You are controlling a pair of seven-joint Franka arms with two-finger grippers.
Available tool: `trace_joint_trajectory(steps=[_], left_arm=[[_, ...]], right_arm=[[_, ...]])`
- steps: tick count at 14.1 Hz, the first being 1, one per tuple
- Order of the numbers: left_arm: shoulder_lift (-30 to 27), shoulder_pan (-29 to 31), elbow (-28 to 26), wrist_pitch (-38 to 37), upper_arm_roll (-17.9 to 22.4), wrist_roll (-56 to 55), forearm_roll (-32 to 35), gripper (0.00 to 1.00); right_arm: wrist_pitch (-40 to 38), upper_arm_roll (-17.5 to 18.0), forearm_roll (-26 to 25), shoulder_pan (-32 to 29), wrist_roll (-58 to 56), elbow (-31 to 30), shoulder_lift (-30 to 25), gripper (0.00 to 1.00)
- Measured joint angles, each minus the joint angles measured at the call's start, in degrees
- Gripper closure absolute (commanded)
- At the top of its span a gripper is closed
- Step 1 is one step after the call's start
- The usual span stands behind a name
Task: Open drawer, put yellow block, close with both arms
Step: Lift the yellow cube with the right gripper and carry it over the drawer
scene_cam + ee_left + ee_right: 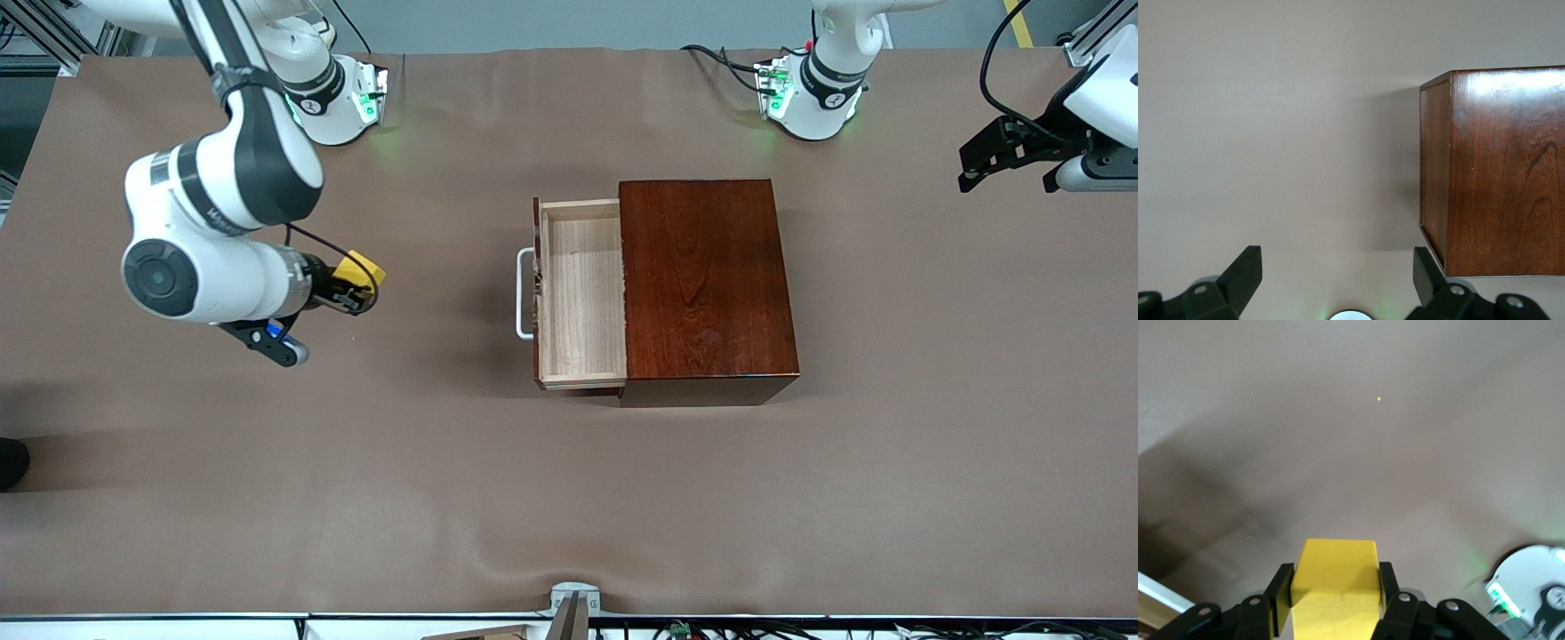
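The dark mahogany box (707, 284) stands mid-table with its pale wood drawer (582, 293) pulled open toward the right arm's end; the white bar handle (523, 293) shows on its front. The drawer is empty. My right gripper (356, 283) is shut on the yellow block (364, 269), held in the air over bare table toward the right arm's end. In the right wrist view the yellow block (1336, 587) sits between the two fingers. My left gripper (1009, 164) is open and empty, up in the air at the left arm's end; its wrist view shows the box (1495, 170) beside it.
The brown table cover (569, 498) is flat all round the box. The arms' green-lit bases (342, 98) stand along the table's edge farthest from the front camera.
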Motion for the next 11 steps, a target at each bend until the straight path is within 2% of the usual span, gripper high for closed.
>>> trace_joint_trajectory(steps=[6,11], left_arm=[[0.0,0.0,0.0,0.0,0.0,0.0,0.0,0.00],[0.0,0.0,0.0,0.0,0.0,0.0,0.0,0.00]], right_arm=[[-0.3,0.1,1.0,8.3,20.3,5.0,0.0,1.00],[-0.2,0.0,2.8,11.4,34.0,6.5,0.0,1.00]])
